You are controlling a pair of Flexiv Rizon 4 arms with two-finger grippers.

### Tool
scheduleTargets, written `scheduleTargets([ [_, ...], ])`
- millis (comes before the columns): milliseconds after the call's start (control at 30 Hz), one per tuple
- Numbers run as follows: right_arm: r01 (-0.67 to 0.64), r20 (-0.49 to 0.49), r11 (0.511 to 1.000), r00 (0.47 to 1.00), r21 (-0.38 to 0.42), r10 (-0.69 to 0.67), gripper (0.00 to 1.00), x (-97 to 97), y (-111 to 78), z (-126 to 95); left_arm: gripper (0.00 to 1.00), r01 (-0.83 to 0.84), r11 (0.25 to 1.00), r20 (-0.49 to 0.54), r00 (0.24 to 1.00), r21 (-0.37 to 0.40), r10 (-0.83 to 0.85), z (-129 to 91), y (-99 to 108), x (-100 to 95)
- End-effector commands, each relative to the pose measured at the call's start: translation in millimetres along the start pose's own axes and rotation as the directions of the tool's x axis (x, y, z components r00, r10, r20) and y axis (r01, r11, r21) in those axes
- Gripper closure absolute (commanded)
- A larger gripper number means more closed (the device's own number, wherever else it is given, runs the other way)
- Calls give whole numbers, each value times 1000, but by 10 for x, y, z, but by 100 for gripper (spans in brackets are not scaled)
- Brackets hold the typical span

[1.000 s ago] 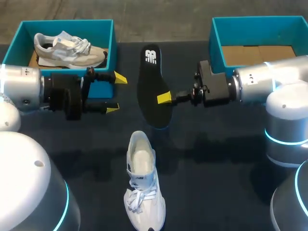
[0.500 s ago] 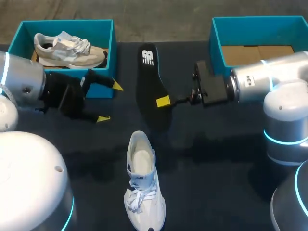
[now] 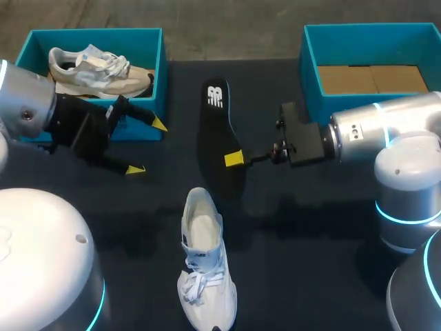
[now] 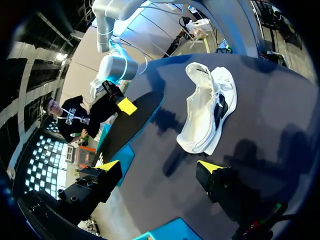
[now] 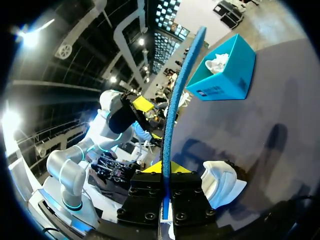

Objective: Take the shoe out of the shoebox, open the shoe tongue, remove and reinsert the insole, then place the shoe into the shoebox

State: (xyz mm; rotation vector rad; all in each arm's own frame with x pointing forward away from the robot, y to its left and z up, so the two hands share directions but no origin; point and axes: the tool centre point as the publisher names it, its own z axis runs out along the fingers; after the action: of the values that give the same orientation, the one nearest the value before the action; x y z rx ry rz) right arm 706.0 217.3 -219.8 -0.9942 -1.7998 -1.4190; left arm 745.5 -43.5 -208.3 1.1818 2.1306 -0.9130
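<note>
Shoe [image 3: 204, 265], white and laced, lies on the dark table [image 3: 310, 276] at six o'clock in the head view, toe toward the near edge and its mouth open upward. At ten o'clock the left shoebox [image 3: 96, 32] holds a second shoe [image 3: 96, 69]. Just in front of that box, the left gripper [image 3: 146, 147] hangs with its fingers spread wide and nothing between them. At centre, toward twelve o'clock from the shoe, the black insole [image 3: 217, 117] is pinched at its near end by the right gripper [image 3: 234, 158]. In the right wrist view it stands edge-on between the fingers. At two o'clock the right shoebox [image 3: 310, 76] shows a bare cardboard floor.
</note>
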Motion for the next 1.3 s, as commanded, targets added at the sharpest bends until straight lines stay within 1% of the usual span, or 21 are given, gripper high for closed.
scheduleTargets([
  [33, -1, 3, 1000, 1000, 0, 1, 100, 7, -2, 11, 0, 0, 1000, -1, 1000, -3, 0, -3, -14, 6],
  [167, -1, 3, 1000, 1000, 0, 1, 100, 7, -2, 11, 0, 0, 1000, -1, 1000, -3, 0, -3, -14, 6],
  [267, 10, -8, 1000, 1000, -7, -10, 100, -1, -20, 14, 0, 86, 996, -26, 996, 9, -85, 68, -35, 23],
  [300, 29, -12, 1000, 999, -10, -30, 100, -11, -40, 16, 0, 105, 994, -38, 994, 29, -104, 86, -49, 35],
  [333, 47, -21, 999, 999, -16, -47, 100, -24, -65, 25, 0, 132, 991, -61, 989, 8, -132, 103, -57, 56],
  [400, 75, -24, 997, 997, -29, -76, 100, -50, -105, 34, 0, 160, 987, -87, 984, 6, -158, 129, -56, 83],
  [467, 95, -30, 994, 995, -45, -97, 100, -65, -147, 39, 0, 202, 979, -117, 972, -16, -203, 146, -48, 128],
  [567, 126, -41, 990, 991, -58, -128, 100, -75, -200, 45, 0, 266, 964, -152, 952, -30, -267, 158, -20, 214],
  [767, 179, -52, 981, 982, -79, -183, 100, -91, -281, 71, 0, 362, 930, -175, 914, -55, -366, 199, 38, 460],
  [833, 209, -58, 974, 975, -85, -214, 100, -91, -298, 91, 0, 389, 920, -176, 903, -49, -391, 212, 57, 546],
  [900, 249, -47, 964, 966, -88, -254, 100, -79, -318, 119, 0, 414, 909, -179, 891, -51, -416, 229, 74, 613],
  [967, 288, -36, 954, 956, -87, -292, 100, -76, -346, 174, 0, 455, 887, -192, 867, -76, -461, 266, 102, 668],
  [1000, 292, -47, 953, 954, -83, -296, 100, -93, -351, 209, 0, 455, 887, -192, 867, -76, -461, 266, 102, 668],
  [1300, 292, -47, 953, 954, -83, -296, 100, -93, -351, 209, 0, 455, 887, -192, 867, -76, -461, 266, 102, 668],
])
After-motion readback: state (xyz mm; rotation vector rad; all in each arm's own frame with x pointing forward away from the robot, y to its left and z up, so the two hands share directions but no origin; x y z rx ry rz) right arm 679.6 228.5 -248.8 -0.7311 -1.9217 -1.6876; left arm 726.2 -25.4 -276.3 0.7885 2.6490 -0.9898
